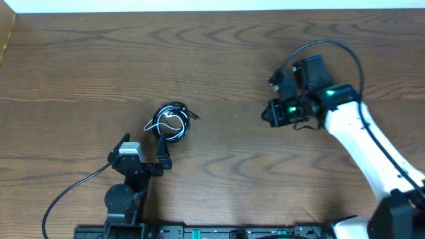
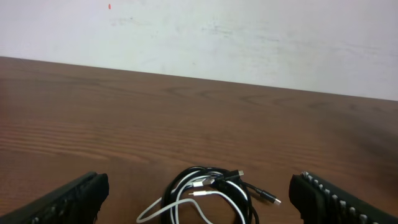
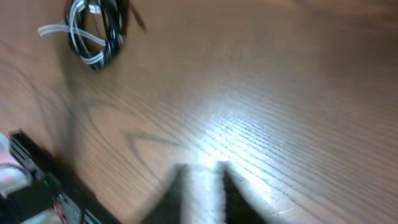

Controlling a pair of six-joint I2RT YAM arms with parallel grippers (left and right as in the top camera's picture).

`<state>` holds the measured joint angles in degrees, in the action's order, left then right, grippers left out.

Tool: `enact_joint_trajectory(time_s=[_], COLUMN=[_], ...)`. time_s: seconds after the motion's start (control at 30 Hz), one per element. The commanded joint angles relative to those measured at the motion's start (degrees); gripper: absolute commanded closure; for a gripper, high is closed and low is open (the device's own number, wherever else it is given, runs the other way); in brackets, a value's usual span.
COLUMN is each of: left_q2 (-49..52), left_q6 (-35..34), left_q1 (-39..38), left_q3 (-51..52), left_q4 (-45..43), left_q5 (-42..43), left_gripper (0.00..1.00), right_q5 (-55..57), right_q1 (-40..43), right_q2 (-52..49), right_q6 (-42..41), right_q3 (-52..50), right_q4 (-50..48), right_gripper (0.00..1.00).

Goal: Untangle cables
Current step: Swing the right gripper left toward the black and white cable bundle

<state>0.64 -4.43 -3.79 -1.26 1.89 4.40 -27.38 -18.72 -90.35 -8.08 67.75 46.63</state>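
Observation:
The cables (image 1: pixel 170 123) lie as one small coiled bundle on the wooden table, left of centre: black cords with one white cord looped through them. In the left wrist view the bundle (image 2: pixel 208 193) lies on the table just ahead of and between my left gripper's (image 2: pixel 198 202) fingers, which are spread wide and empty. Overhead, my left gripper (image 1: pixel 146 141) sits just below and left of the bundle. My right gripper (image 1: pixel 271 113) hovers far to the right, empty. Its blurred wrist view shows two fingers (image 3: pixel 208 183) with a narrow gap and the bundle (image 3: pixel 93 31) far off.
The wooden table (image 1: pixel 219 60) runs back to a white wall (image 2: pixel 249 37). A black arm wire (image 1: pixel 66 192) trails at the front left. The arm bases and a rail (image 1: pixel 199 232) line the front edge.

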Motion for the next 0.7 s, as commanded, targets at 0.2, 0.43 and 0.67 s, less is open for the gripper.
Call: enact_joint_trajectory(time_s=[0.2,0.43,0.67], left_q2=[-0.04,-0.04,-0.04], left_q6=[0.55,0.55,0.55], left_q1=[0.24,0.24,0.24], left_q3=[1.01,1.01,1.01], left_q4=[1.88,1.88,1.88], left_q5=[1.38,1.36,1.36], left_gripper=[0.02,0.02,0.02], right_q5=[-0.39,-0.39,-0.35], right_q1=[-5.29,-11.23,-19.3], right_q2=[-6.08,-11.21,-17.27], right_q6=[-3.87,-7.39,-7.78], right_q3=[-0.11,-0.11,-0.11], right_q4=[-5.62,-13.09,-22.43], right_gripper=[0.26,0.4,0.36])
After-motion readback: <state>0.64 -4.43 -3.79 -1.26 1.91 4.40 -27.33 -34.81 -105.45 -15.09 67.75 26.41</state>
